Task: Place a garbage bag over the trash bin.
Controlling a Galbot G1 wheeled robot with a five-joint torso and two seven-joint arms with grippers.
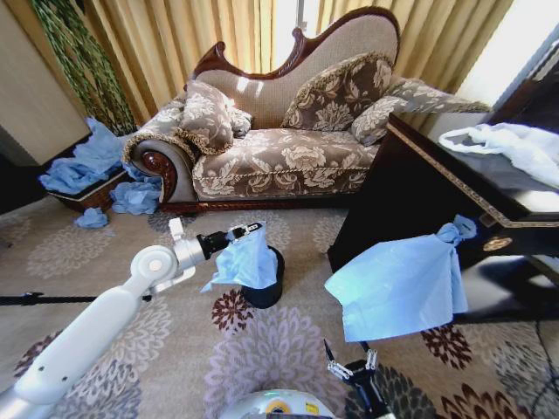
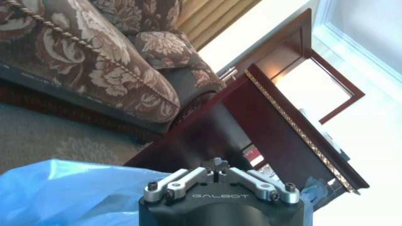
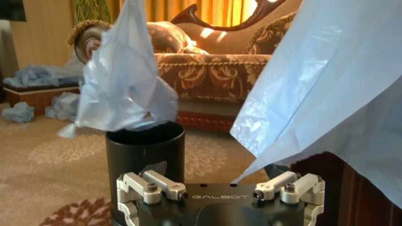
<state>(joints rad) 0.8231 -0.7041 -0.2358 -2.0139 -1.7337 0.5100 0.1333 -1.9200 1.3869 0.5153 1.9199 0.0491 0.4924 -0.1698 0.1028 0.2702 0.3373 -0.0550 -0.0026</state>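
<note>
The sofa (image 1: 288, 131) fills the frame's upper middle. At center, the trash bin (image 1: 265, 284) stands under the garbage bag (image 1: 244, 260), which the left gripper (image 1: 249, 231) pinches. Bottom center, the right gripper (image 1: 351, 362) is released.

Your head camera looks down across the room; the low right wrist camera faces the bin (image 3: 145, 155) closely. Both share the sofa (image 1: 279, 157).

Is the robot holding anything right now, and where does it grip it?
Yes. The left gripper pinches the garbage bag by its top edge, above the trash bin. The right gripper holds nothing.
</note>
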